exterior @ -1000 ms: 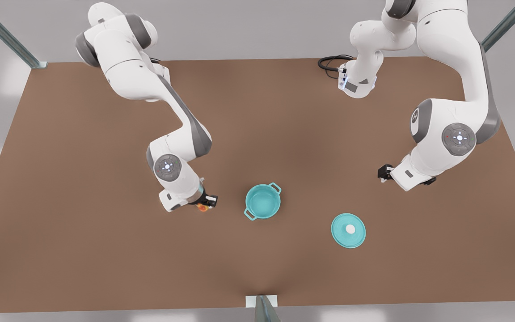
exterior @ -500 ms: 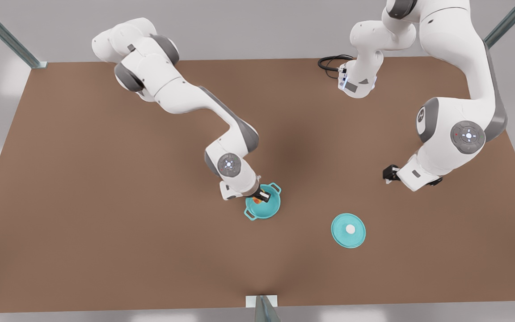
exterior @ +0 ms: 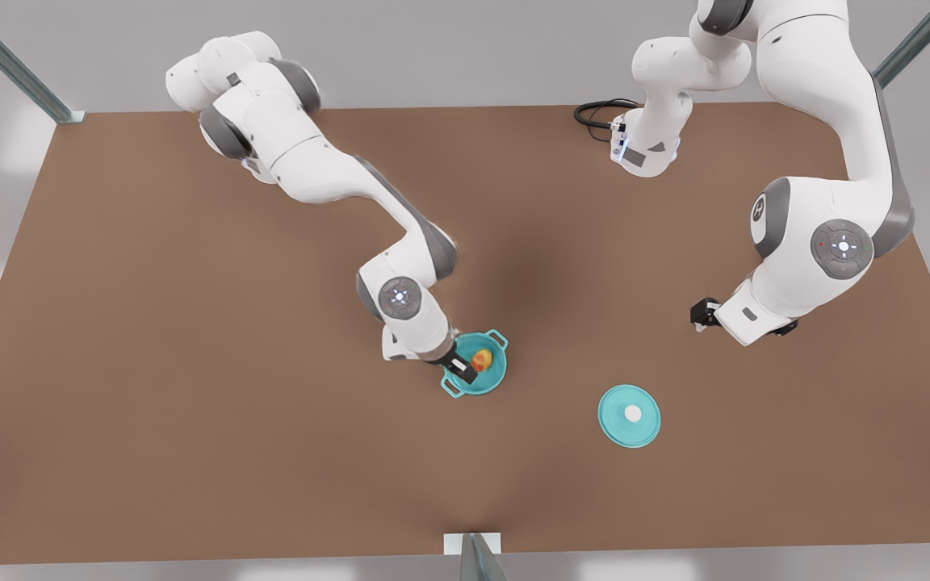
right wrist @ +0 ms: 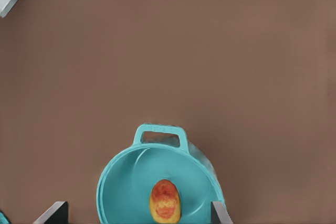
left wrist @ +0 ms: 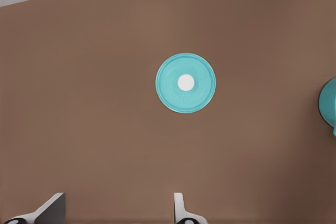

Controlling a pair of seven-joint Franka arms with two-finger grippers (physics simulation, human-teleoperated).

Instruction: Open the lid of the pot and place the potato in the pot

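The teal pot (exterior: pixel 492 386) stands uncovered near the table's middle, and the yellow-orange potato (exterior: pixel 481 359) lies inside it. My right gripper (exterior: pixel 459 369) hangs open over the pot's rim on the front view's left side. In the right wrist view its fingers straddle the pot (right wrist: pixel 126 182) wide apart, clear of the potato (right wrist: pixel 165 200). The pot lid (exterior: pixel 629 415) lies flat on the table to the front view's right. My left gripper (exterior: pixel 701 313) waits open behind the lid, empty. The left wrist view shows the lid (left wrist: pixel 185 82), the pot's edge (left wrist: pixel 329 106) and that gripper (left wrist: pixel 115 211).
A black cable (exterior: pixel 594 113) loops at the table's back edge. A metal post (exterior: pixel 473 555) stands at the middle of the front edge. Bare brown table (exterior: pixel 190 420) surrounds the pot and lid.
The right gripper carried the potato from the front view's left to over the pot, then opened. The potato now lies in the pot. The left arm barely moved.
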